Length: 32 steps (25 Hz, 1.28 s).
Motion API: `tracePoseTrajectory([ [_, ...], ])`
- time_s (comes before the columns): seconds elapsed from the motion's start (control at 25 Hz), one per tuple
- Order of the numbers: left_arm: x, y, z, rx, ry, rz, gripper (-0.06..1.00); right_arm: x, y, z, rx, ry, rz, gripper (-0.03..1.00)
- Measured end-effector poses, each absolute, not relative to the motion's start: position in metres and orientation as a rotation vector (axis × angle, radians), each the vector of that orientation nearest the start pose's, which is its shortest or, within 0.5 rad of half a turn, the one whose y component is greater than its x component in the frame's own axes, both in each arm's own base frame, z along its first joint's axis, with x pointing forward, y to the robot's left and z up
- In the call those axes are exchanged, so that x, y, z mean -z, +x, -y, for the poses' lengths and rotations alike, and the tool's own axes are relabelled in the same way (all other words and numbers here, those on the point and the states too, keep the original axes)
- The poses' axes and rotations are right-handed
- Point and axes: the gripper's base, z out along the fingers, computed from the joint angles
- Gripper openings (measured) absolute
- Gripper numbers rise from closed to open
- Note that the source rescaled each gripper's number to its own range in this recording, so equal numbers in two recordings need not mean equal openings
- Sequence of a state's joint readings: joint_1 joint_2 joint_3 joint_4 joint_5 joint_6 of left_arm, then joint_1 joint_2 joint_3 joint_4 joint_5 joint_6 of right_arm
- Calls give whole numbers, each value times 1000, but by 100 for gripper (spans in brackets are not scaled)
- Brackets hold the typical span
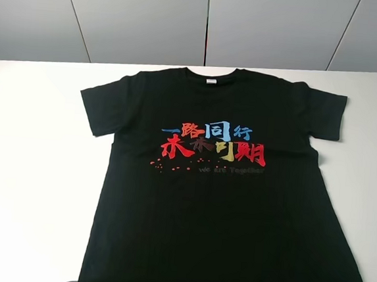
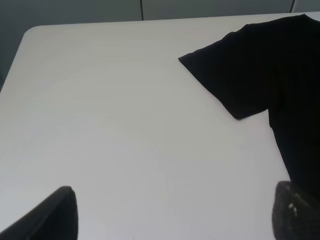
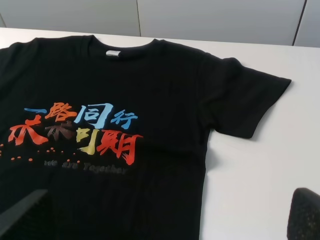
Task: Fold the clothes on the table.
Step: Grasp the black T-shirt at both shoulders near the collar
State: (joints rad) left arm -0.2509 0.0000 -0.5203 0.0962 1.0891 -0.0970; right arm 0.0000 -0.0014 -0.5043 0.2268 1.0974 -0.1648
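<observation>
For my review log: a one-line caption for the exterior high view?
Black printed T-shirt lying flat, print up, unfolded on the white table.

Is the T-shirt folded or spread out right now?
Spread out. The T-shirt lies flat on the table, print up, both sleeves out to the sides, no fold visible. Hem is cropped.

The shirt [image 1: 228, 217] lies flat on the desk [image 1: 34, 167], front up. Its collar [image 1: 210, 77] is near the desk's far edge and its body runs toward the desk's near edge. The left sleeve [image 1: 102, 107] spreads toward the desk's left side, the right sleeve [image 1: 326, 113] toward its right side. A wall [image 1: 140, 18] stands behind the desk.
</observation>
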Motion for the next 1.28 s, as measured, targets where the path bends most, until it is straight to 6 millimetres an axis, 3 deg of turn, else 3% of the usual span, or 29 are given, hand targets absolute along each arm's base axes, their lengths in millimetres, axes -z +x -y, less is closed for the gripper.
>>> tracePoseTrajectory([
  [1.28,-282,-6,-11,79,149,-2035,100,-277,-8,-18,-168,-180,-2051,100],
])
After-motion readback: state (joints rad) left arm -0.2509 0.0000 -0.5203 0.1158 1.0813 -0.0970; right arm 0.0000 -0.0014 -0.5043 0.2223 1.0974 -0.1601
